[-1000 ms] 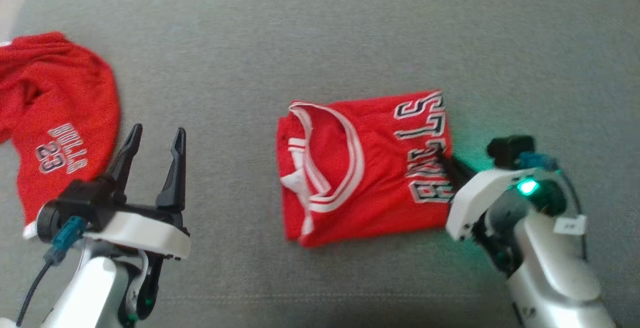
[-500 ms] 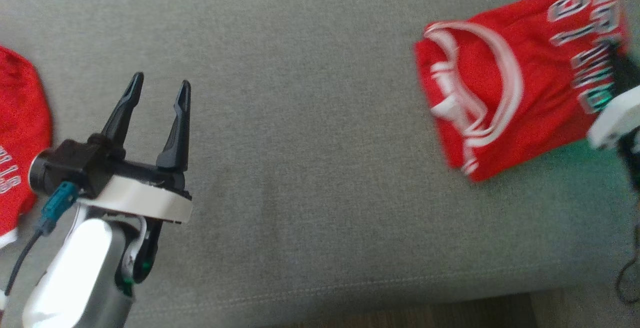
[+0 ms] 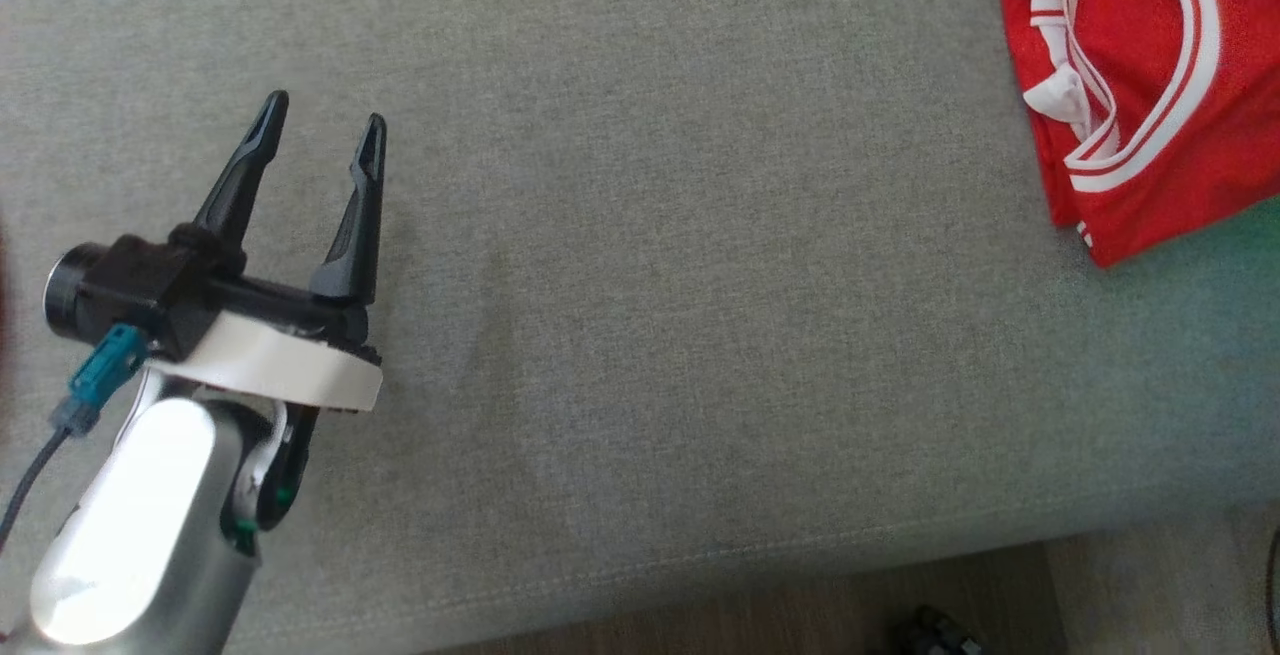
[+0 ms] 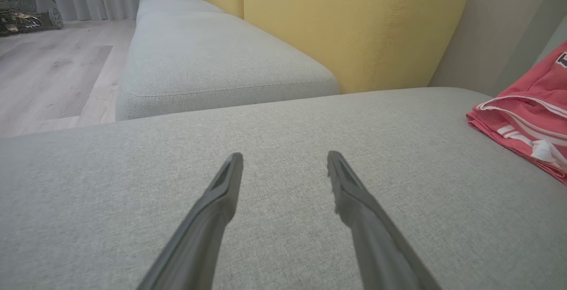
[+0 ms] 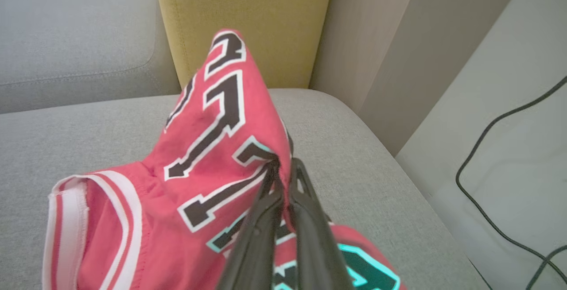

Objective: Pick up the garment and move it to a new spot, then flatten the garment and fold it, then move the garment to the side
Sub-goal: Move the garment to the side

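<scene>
**A:** Head view first. Where's the garment?
**B:** The red garment [image 3: 1140,85] lies folded on the grey sofa seat [image 3: 700,285] at the top right, cut off by the frame edge, with its white-trimmed neckline seen from above. The left gripper [image 3: 325,112] hangs at the lower left, well apart from it, jaws spread with nothing between them.
**A:** And the left wrist view?
**B:** The left gripper [image 4: 284,156] again, jaws apart over bare cushion, and the garment [image 4: 527,117] off to the right. This low angle brings in a yellow back cushion [image 4: 354,29] and a wooden floor [image 4: 44,82].
**A:** Right wrist?
**B:** This one gives the grip. The right gripper [image 5: 285,166] has its jaws together, clamped on a fold of the garment [image 5: 212,117], which rises in a peak of black-and-white lettering. The cloth seems lifted there, though I can't tell whether its lower edge rests on the seat. A dark cable [image 5: 458,177] trails across the pale surface at right
</scene>
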You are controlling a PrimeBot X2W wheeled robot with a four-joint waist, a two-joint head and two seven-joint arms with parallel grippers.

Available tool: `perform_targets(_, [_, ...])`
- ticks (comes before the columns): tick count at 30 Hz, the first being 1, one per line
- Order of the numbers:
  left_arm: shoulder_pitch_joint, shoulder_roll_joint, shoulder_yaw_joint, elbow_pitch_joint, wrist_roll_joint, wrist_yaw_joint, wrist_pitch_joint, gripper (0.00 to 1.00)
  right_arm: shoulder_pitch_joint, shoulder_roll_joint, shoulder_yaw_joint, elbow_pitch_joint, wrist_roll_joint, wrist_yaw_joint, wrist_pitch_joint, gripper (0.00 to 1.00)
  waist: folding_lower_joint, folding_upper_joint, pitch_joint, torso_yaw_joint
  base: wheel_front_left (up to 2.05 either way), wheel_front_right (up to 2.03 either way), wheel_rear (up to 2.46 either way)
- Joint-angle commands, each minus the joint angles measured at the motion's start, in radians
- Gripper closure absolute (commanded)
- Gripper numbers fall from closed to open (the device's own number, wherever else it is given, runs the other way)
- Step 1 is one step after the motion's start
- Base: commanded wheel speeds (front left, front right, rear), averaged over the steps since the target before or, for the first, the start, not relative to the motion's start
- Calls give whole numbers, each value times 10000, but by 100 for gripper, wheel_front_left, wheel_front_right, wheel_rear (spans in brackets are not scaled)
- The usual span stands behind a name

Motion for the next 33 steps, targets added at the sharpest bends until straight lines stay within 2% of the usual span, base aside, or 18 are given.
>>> perform_targets(1, [-373, 349, 368, -314, 127, -50, -11, 0, -133, -173, 11, -421, -64, -9, 94, 100, -1, 0, 134, -81, 0, 0, 0])
perform_targets(7, [-612, 407, 314, -354, 160, -126, 9, 0, -189, 157, -255, -82, -629, -9, -102, 100, -1, 0, 474, -109, 0, 0, 0])
perform_targets(9, [-675, 441, 304, -361, 163, -156, 18, 0, -232, 304, -359, 52, -823, -9, -309, 51, -1, 0, 581, -99, 0, 0, 0])
perform_targets(10, [-697, 454, 297, -367, 165, -165, 21, 0, -257, 389, -411, 102, -891, -9, -424, 7, -1, 0, 626, -92, 0, 0, 0])
perform_targets(11, [-711, 468, 293, -375, 169, -166, 23, 0, -280, 469, -457, 123, -969, -9, -580, 0, -1, 0, 665, -93, 0, 0, 0])
perform_targets(18, [-650, 523, 290, -268, 112, -158, 5, 0, -47, 1158, -1005, 23, -1430, -9, -1561, 0, -1, 0, 576, -133, 0, 0, 0])
perform_targets(22, [-491, 467, 288, -129, 55, -108, -37, 0, 411, 1589, -1090, -733, -1593, -9, -2168, 0, -1, 0, 130, -71, 0, 0, 0])
perform_targets(27, [-70, 314, 374, 84, -96, 51, -109, 0, 1359, 2047, -540, -2005, -1426, -9, -2666, 0, -1, 0, -690, 146, 0, 0, 0])
perform_targets(33, [423, 136, 493, 222, -232, 210, -173, 0, 2650, 2449, 829, -2949, -1154, -9, -2877, 0, -1, 0, -1573, 667, 0, 0, 0])
